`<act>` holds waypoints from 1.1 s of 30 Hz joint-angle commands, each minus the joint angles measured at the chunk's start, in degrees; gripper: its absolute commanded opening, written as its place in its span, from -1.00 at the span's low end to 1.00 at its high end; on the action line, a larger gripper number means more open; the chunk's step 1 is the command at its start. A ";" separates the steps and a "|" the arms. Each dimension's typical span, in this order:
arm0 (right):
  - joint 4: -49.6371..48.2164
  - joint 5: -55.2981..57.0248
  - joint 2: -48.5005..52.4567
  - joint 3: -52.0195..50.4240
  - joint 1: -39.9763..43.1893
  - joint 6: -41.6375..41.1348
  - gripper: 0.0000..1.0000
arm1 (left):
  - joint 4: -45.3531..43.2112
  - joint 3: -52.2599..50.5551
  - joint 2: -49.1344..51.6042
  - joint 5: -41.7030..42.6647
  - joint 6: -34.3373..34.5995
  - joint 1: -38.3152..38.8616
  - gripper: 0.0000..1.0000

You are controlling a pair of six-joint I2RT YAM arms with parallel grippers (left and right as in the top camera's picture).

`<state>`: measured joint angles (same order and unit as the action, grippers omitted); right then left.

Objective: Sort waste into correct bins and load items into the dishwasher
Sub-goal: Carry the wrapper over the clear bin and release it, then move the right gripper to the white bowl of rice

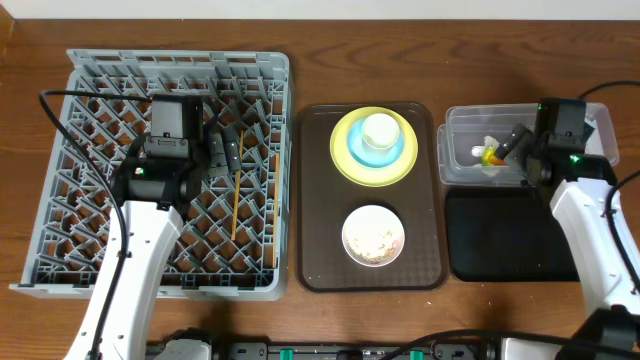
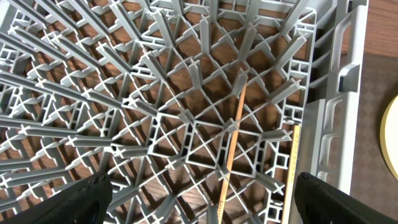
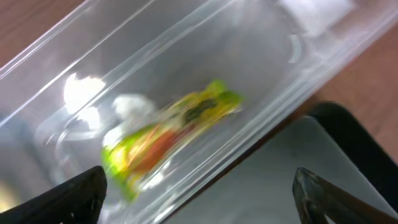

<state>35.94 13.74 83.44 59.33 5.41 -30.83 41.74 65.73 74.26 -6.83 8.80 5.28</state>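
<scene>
The grey dishwasher rack [image 1: 90,120] fills the left side. Two wooden chopsticks lie in it, one [image 2: 233,143] across the lattice and one [image 2: 293,155] along the right wall; they also show in the overhead view [image 1: 237,205]. My left gripper [image 1: 224,150] [image 2: 202,205] is open and empty above them. The clear tub [image 1: 460,125] [image 3: 298,81] holds the yellow-green wrapper [image 1: 490,156] [image 3: 168,127] and a white scrap [image 3: 134,106]. My right gripper [image 1: 512,143] [image 3: 202,199] is open and empty over the tub's near edge.
A brown tray [image 1: 315,200] in the middle carries a yellow plate [image 1: 348,165] with a light blue bowl [image 1: 388,152] and a small white cup [image 1: 379,130] stacked on it, plus a white bowl [image 1: 373,235] with rice crumbs. The black tray [image 1: 500,235] [image 3: 323,162] lies in front of the tub.
</scene>
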 commanded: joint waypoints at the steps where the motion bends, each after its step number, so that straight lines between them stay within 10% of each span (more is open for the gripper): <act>1: 1.18 -13.14 -4.83 2.97 0.20 10.91 0.61 | 0.00 0.22 -0.09 -0.72 0.07 -0.24 0.89; 3: 3.58 -18.43 -7.21 4.48 0.20 11.61 0.04 | 0.00 0.22 -0.11 -0.72 0.07 -0.24 0.89; 11: 14.75 -27.76 -8.98 9.33 -1.57 14.49 -0.83 | 0.00 0.22 -0.09 -0.72 0.07 -0.24 0.89; 33: 17.38 -21.75 -4.85 4.20 -40.44 8.20 -0.97 | 0.00 0.22 -0.09 -0.72 0.07 -0.24 0.89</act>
<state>54.11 -13.69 76.75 64.73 -31.07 -19.00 41.74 65.73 74.26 -6.83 8.80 5.28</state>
